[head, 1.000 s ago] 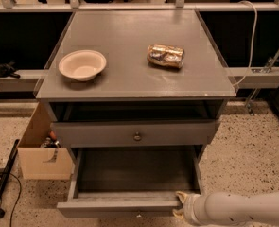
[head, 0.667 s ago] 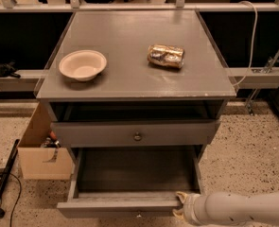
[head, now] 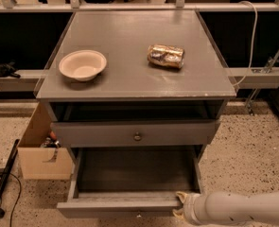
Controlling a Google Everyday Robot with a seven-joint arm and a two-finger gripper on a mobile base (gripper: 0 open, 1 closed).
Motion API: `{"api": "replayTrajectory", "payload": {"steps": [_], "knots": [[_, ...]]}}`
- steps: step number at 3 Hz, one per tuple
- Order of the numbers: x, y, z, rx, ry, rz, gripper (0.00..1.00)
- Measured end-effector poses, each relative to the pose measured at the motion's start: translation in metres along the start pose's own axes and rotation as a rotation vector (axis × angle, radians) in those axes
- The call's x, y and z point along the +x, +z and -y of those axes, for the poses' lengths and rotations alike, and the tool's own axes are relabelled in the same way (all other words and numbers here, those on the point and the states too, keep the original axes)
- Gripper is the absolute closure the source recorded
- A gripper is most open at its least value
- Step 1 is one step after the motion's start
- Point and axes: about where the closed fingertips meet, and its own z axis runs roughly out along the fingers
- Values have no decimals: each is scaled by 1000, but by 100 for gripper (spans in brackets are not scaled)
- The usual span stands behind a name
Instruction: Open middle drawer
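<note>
The middle drawer (head: 129, 203) is a wide shallow grey drawer standing pulled well out at the bottom of the grey cabinet. Its plain grey inside (head: 136, 171) shows and holds nothing. A small knob (head: 138, 215) sits at the centre of its low front panel. My gripper (head: 180, 205), cream-tipped on a white arm (head: 243, 208) coming in from the lower right, is at the right end of that front panel, touching it. Above it a taller grey drawer front (head: 134, 134) with a bigger round knob (head: 137, 136) stands shut.
On the cabinet top (head: 129, 70) are a cream bowl (head: 82, 65) on the left and a shiny snack bag (head: 165, 55) on the right. An open cardboard box (head: 40, 148) stands left of the cabinet. A black pole (head: 2, 181) and cable lie on the speckled floor.
</note>
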Motion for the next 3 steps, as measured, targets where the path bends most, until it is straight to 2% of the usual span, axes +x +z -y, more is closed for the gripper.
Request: {"api": "replayTrajectory", "payload": {"steps": [1,2,3], "knots": [[0,0,0,0,0,0,15],[0,0,0,0,0,0,0],[0,0,0,0,0,0,0]]}}
